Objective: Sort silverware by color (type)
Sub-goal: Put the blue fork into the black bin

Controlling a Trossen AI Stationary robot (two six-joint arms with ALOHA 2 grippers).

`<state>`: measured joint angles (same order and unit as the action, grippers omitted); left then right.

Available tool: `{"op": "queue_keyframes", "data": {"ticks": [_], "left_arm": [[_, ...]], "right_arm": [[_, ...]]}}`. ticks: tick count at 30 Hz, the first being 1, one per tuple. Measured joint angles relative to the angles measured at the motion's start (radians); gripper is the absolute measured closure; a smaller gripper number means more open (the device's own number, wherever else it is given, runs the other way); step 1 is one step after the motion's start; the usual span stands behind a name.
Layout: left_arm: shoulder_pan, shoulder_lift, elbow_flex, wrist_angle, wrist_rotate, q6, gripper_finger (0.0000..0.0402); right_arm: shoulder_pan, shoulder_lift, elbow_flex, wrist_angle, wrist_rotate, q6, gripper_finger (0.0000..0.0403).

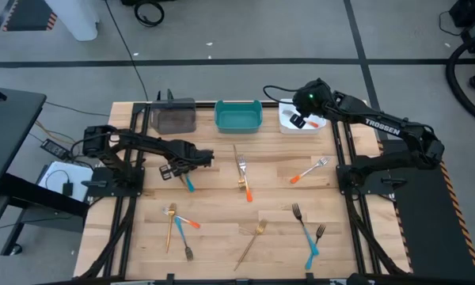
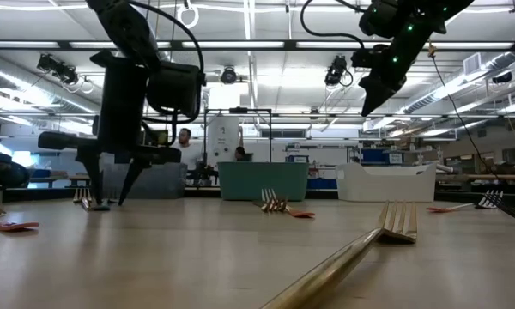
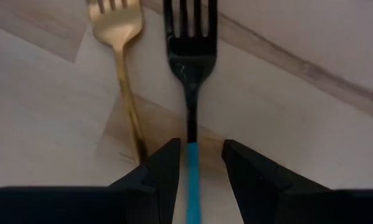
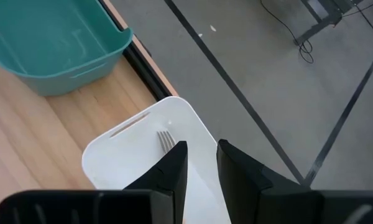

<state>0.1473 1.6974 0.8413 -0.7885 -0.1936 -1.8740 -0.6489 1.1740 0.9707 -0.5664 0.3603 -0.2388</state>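
My left gripper (image 1: 176, 169) (image 3: 199, 163) is open, low over the table's left middle. Its fingers stand on either side of the blue handle (image 3: 193, 180) of a dark-headed fork (image 3: 190, 56) without touching it. A gold fork (image 3: 121, 56) lies just beside that fork. My right gripper (image 1: 301, 119) (image 4: 202, 163) hangs open above the white bin (image 4: 143, 134) at the far edge. A silver fork head (image 4: 166, 140) lies in that bin, and an orange handle (image 1: 313, 125) shows there. In the low view the left gripper (image 2: 110, 190) nearly reaches the table; the right gripper (image 2: 378, 93) is high.
A dark grey bin (image 1: 174, 117) and a teal bin (image 1: 237, 115) stand left of the white one. Loose forks lie about: orange and gold at the centre (image 1: 244, 176), orange at the right (image 1: 309, 170), gold (image 1: 253, 237), blue (image 1: 305, 226) and mixed ones (image 1: 178, 226) near the front.
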Motion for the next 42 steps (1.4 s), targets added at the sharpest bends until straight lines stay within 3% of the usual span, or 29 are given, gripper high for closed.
{"op": "queue_keyframes", "data": {"ticks": [5, 13, 21, 29, 37, 42], "left_arm": [[0.020, 0.002, 0.001, -0.005, -0.001, 0.005, 0.0274], [0.023, 0.004, 0.000, 0.006, -0.021, 0.136, 0.0383], [0.016, -0.006, 0.008, 0.019, -0.030, 0.268, 0.0384], [0.000, -0.074, 0.094, 0.013, -0.067, 0.431, 0.0385], [0.045, -0.131, 0.276, -0.155, -0.273, 0.642, 0.0384], [0.117, -0.146, 0.450, -0.277, -0.459, 0.881, 0.0384]], "right_arm": [[0.000, 0.000, 0.000, -0.022, 0.000, 0.000, 0.0309], [0.000, 0.000, 0.000, -0.026, 0.000, 0.000, 0.0309], [0.000, 0.000, 0.000, -0.026, 0.001, 0.000, 0.0308], [0.000, 0.000, 0.000, -0.025, 0.001, 0.000, 0.0308], [0.001, 0.000, 0.000, 0.002, -0.041, 0.003, 0.0308], [0.001, 0.000, 0.000, 0.059, -0.056, 0.030, 0.0309]]}}
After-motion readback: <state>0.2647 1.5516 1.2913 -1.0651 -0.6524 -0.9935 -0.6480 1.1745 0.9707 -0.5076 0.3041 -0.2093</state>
